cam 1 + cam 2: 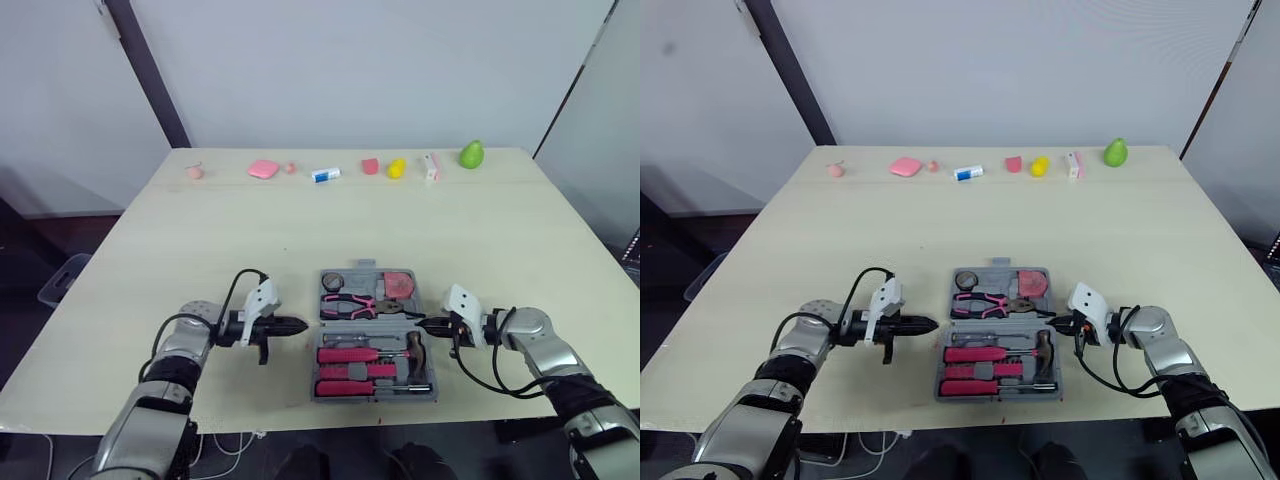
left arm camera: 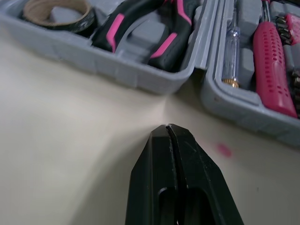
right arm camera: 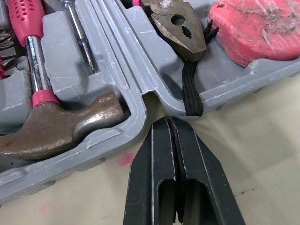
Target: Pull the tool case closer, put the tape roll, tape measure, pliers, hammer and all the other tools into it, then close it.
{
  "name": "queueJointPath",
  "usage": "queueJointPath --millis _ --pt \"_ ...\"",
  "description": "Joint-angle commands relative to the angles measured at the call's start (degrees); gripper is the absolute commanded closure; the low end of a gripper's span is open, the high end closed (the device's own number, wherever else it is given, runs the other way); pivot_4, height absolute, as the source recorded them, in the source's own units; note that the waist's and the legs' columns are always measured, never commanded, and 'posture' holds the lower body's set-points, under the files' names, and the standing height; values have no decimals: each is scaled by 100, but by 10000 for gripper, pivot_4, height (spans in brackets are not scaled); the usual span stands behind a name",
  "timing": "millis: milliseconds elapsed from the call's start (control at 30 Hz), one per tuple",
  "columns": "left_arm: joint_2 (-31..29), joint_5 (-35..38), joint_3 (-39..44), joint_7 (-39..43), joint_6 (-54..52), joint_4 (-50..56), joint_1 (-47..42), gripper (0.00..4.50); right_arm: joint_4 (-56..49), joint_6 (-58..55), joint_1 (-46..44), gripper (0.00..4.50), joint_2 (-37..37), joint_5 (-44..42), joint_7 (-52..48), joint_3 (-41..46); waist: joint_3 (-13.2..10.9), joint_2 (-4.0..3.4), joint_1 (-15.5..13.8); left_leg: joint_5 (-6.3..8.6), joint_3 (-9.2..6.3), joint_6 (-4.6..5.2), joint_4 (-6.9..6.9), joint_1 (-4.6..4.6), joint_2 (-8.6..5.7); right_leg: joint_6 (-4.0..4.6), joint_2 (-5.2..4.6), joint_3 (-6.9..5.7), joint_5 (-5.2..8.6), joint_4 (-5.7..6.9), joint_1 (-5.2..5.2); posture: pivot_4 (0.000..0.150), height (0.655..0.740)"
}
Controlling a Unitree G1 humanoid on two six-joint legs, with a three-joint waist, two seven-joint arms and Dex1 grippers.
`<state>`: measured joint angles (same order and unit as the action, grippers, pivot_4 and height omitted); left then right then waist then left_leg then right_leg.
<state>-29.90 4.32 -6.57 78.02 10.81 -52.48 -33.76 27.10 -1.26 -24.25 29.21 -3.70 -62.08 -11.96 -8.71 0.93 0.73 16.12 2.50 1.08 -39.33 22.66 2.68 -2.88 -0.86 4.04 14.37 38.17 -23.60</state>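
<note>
Pale wood-coloured table (image 1: 300, 220) stretches from the front edge to a white wall (image 1: 380, 70), its top matt and plain across the centre. A dark slanted bar (image 1: 150, 70) crosses the wall at the left, and dark floor (image 1: 40, 230) shows beside the table's left edge. Along the far edge lies a row of small things, among them a pink pad (image 1: 263, 169), a yellow piece (image 1: 396, 167) and a green pear-shaped piece (image 1: 471, 154), all well apart from the case.

Near the front edge the grey tool case (image 2: 117, 65) lies open and flat, one half behind the other. The far half holds the tape roll (image 1: 333, 280), the pliers (image 1: 347, 303) with pink-and-black handles, and the pink tape measure (image 1: 398, 286). The near half holds pink-handled screwdrivers (image 1: 345, 354) and the hammer (image 3: 61, 126), its head at the right end. A black cord (image 3: 191, 89) hangs over the case's right wall. A small pink mark (image 2: 224, 150) stains the table just beside the case.

The left gripper (image 2: 167, 127) sits low over the table just left of the case, its jaws pressed together and holding nothing, its tip pointing at the gap between the two halves. The right gripper (image 3: 168, 122) faces it from the right side, jaws likewise closed and empty, its tip just beside the case wall near the cord's end.
</note>
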Motion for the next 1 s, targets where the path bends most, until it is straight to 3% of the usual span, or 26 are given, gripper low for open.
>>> queueJointPath --millis 33,633,1000 --pt "220 -343 -330 -14 105 -244 17 44791 -182 71 25 45000 -45 -13 -6 1 8 -11 -2 0 -1 0 -1 -2 -1 0 0 0 0 0 3 1500 7400" --pt "687 -523 -406 -4 123 -308 -127 44791 -778 -329 165 45000 -21 -159 -200 0 18 -28 -28 0 -12 0 -1 -4 -10 -2 -2 0 -1 0 10 1500 7400" --pt "552 -394 -532 552 -446 572 283 44791 -1142 -598 371 45000 67 -228 -393 -32 19 -29 -7 1 -18 2 5 4 -11 -5 -2 -2 2 -13 9 1500 7400"
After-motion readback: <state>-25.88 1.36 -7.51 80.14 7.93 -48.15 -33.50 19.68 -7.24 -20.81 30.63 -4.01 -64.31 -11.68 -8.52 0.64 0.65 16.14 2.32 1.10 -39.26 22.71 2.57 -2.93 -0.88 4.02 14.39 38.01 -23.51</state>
